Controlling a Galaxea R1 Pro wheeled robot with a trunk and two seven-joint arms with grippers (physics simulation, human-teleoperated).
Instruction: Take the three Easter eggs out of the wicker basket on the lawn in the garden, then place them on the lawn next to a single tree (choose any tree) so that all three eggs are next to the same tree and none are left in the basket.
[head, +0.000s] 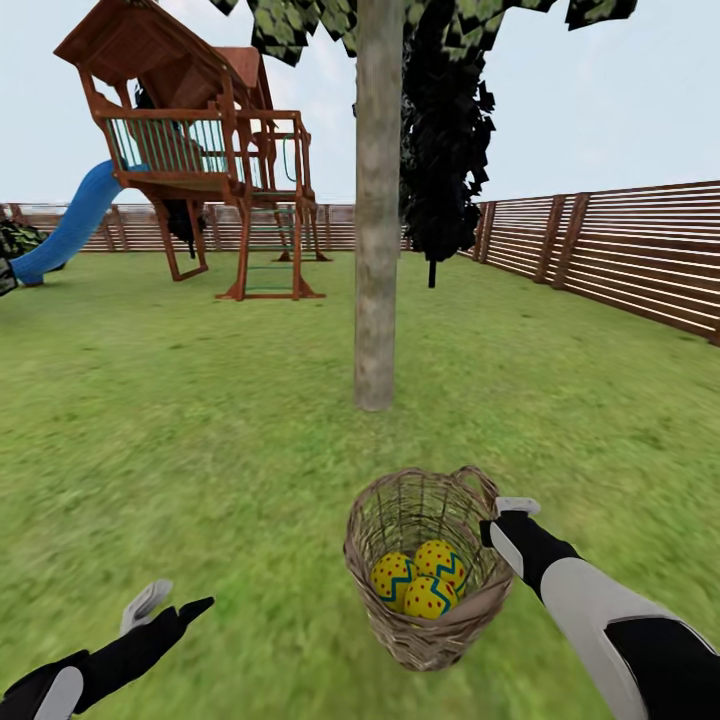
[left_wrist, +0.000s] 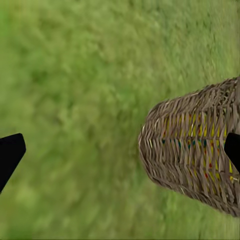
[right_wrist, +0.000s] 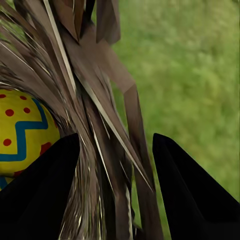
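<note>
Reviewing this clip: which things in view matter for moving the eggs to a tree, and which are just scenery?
Belong to the job:
Easter eggs, three in the basket
wicker basket
tree, thick grey-brown trunk
lawn
right gripper at the basket rim
left gripper

Just there:
playset
blue slide
fence

You are looking at a fenced back garden, a family yard by the look of it. Mottled green lawn runs flat in every direction, and a brown horizontal-slat wooden fence closes it in along the far side and the right. A wooden playset with a blue slide stands on the grass at the far left. A thick grey-brown tree trunk rises from the lawn straight ahead, leaves overhead, with pale open sky above the fence line.
</note>
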